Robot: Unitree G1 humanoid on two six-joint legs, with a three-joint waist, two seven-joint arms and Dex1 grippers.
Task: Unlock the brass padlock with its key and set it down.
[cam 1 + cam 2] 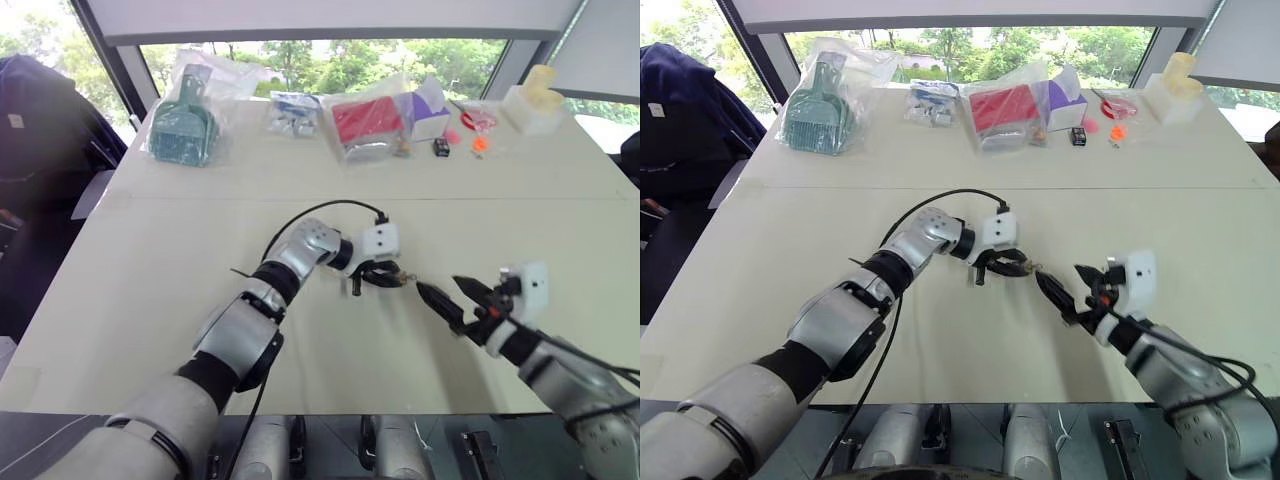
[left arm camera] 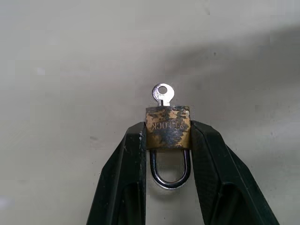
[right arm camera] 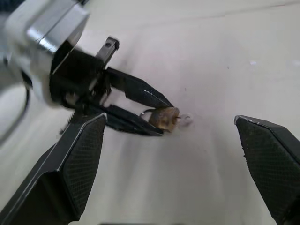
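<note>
With my left gripper (image 2: 168, 140) clamped on the tarnished golden-brass padlock (image 2: 168, 125) at frame centre, its small silvery key (image 2: 162, 93) seated, I'd bring my wide-open right gripper (image 3: 171, 154) squarely onto the key's head, pinch, then twist gently.

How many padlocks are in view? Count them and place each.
1. The padlock is clamped between the left gripper's fingers above the table, key sticking out of it. Others may be hidden in the bags at the far edge.
</note>
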